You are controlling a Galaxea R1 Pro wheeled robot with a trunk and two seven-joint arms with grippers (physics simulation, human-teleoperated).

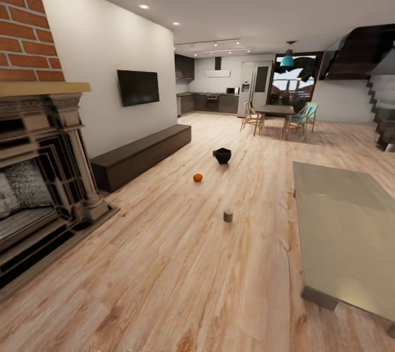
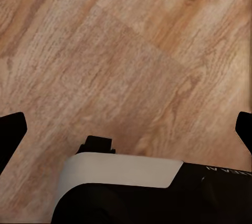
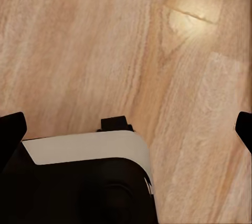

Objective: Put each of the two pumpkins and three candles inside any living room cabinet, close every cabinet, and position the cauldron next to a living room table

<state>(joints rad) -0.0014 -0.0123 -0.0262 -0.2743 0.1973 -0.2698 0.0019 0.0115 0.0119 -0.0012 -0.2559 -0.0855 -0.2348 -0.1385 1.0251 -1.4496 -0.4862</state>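
While we face the living room from a distance, the risks and counts read so:
Cabinet: one, shut, along the TV wall; we could misjudge the approach and bump it.
Table: one, at our right; turning could clip its corner.
Cauldron: one, on the floor beyond the pumpkin, well apart from the table.
Pumpkin: we count one; may roll.
Candle: we count one, nearest; may topple.
Left hand: released, fingers apart, over bare floor.
Right hand: released likewise.
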